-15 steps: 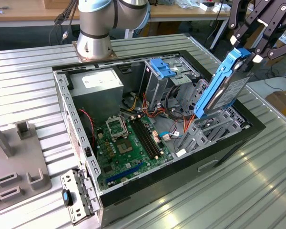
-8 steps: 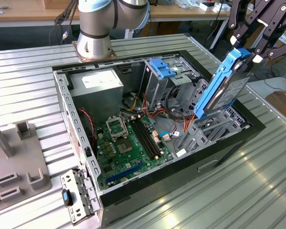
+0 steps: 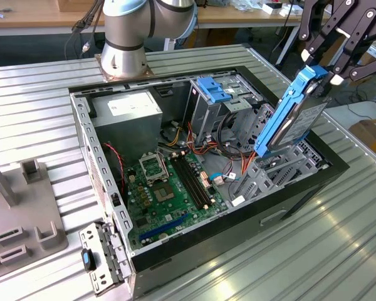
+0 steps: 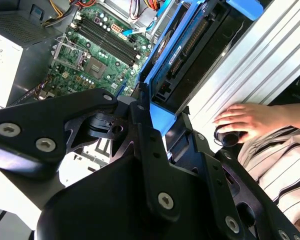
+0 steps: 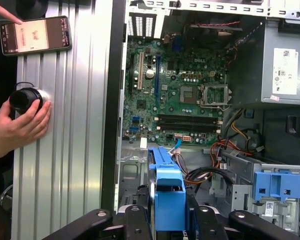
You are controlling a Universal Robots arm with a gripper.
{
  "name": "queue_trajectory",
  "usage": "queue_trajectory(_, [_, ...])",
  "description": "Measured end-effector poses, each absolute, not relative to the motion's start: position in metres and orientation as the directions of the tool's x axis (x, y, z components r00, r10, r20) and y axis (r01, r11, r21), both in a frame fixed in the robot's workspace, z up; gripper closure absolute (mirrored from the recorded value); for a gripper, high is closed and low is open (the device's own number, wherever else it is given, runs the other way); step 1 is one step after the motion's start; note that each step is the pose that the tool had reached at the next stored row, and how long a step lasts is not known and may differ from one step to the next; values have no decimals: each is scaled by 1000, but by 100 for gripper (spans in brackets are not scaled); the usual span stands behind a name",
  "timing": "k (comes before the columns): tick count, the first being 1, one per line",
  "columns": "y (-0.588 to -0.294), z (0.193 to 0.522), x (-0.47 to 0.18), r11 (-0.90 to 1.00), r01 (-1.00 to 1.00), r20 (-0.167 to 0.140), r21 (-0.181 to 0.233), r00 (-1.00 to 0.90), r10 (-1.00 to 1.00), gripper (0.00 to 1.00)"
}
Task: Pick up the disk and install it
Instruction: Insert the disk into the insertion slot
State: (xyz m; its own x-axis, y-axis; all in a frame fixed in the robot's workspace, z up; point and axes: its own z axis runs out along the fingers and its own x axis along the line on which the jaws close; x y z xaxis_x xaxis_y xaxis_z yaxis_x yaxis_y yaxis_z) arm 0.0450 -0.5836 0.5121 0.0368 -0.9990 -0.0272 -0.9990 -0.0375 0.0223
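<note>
One disk (image 3: 293,119) gripped between two fingers (image 3: 315,44).

Print check | white label (image 5: 285,65) on the big grey metal power-supply box (image 5: 272,40): we see dark lines, none we can read | grey metal disk (image 3: 304,122) in its blue plastic carrier: marks too small for us | black phone's lit screen (image 5: 35,35), lying on the ribbed metal table (image 5: 65,150): reddish marks, unreadable to us
</note>
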Motion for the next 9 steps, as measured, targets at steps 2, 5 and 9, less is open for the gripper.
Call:
queue_trajectory(2, [-584,511,45,-37,-999,-27,22,37,-999,64])
queue_trajectory(5, [-585,508,47,-37,-999,-27,22,37,-999,64])
queue_trajectory(9, [-586,506,63,-35,-999,-27,22,35,-999,64])
